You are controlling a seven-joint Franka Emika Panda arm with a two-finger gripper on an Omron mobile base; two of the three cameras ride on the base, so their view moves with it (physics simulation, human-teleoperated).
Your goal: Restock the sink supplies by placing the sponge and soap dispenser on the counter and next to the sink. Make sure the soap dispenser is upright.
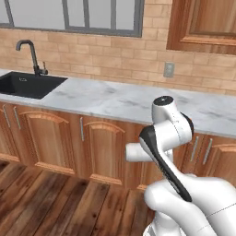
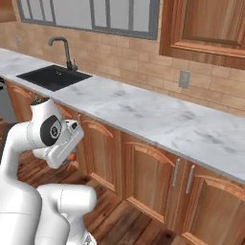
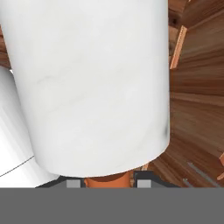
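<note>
Soap dispenser (image 3: 94,87) between hand (image 3: 107,183) fingers

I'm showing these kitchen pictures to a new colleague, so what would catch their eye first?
In the hand view, the soap dispenser looms large: a white bottle body with its orange-brown pump end down between the tips of the claw, which is shut on it. In the base views, the black sink sits at the left end of the long marbled counter, under the window.

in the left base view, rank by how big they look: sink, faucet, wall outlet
1. sink, the widest, though cut off at the picture's left edge
2. faucet, tall but thin
3. wall outlet, smallest
</note>
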